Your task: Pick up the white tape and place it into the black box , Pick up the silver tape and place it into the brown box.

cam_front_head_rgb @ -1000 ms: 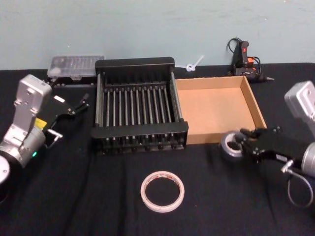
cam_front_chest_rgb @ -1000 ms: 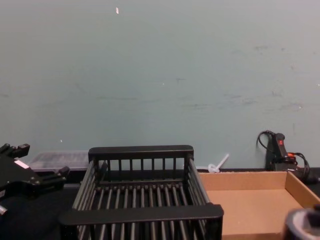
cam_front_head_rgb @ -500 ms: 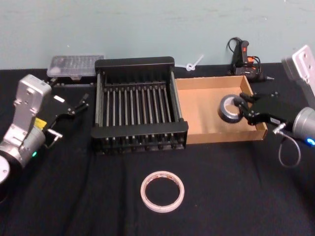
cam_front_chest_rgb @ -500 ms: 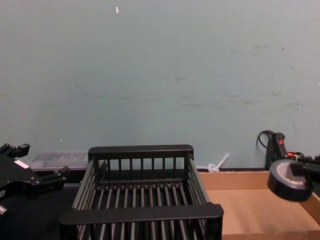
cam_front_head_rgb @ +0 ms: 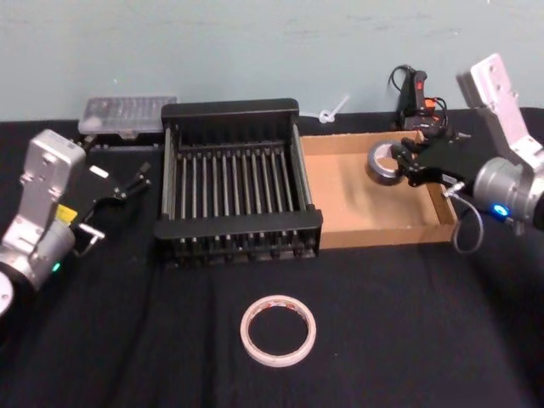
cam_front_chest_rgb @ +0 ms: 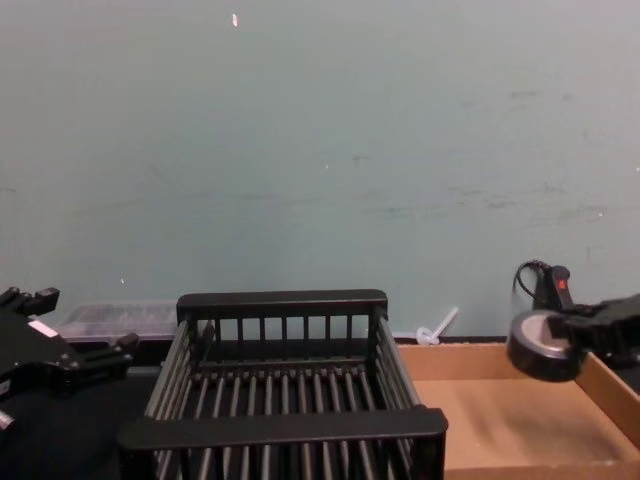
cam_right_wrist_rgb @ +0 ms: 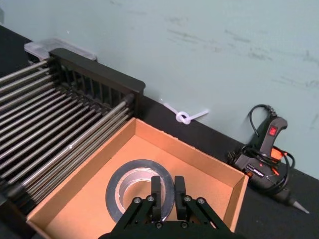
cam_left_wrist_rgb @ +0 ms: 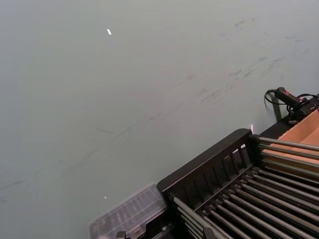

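- right gripper jaws clamp thick grey silver tape above shallow cardboard brown box
- slatted black box; flat white tape ring on bench
- left gripper jaws apart

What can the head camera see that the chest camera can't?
Head view alone: the white tape lying flat on the black tablecloth, in front of the black box.

Chest view alone: much more of the teal wall above the table.

Both: the black box, the brown box, and the right tool holding the silver tape up over the brown box. Both also show the left tool open, beside the black box, a clear case and a glue gun by the wall.
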Action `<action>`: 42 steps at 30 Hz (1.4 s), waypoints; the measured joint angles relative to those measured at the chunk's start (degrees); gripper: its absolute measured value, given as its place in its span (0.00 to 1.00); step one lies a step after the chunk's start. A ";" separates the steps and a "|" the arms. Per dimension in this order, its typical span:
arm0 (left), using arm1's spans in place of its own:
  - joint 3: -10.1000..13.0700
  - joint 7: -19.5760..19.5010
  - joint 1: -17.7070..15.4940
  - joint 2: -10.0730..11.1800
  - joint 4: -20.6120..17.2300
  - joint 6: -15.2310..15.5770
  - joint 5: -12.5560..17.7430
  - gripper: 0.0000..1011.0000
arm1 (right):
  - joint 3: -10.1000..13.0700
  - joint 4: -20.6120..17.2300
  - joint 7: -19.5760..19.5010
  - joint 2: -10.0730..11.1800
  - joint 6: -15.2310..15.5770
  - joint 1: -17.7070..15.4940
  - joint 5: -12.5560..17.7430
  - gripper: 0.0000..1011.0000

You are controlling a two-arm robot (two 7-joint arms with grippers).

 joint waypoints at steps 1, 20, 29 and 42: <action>0.00 0.00 0.00 0.00 0.00 0.00 0.00 0.99 | -0.33 1.51 -0.09 -0.76 0.08 0.86 -0.37 0.16; 0.00 0.00 0.00 0.00 0.00 0.00 0.00 0.99 | -1.36 9.09 -0.41 -4.44 0.62 4.32 -2.64 0.16; 0.00 0.00 0.00 0.00 0.00 0.00 0.00 0.99 | -1.33 8.80 -0.39 -4.29 0.64 4.20 -2.47 0.32; 0.00 0.00 0.00 0.00 0.00 0.00 0.00 0.99 | -1.27 8.64 -0.35 -4.23 0.64 4.14 -2.37 0.72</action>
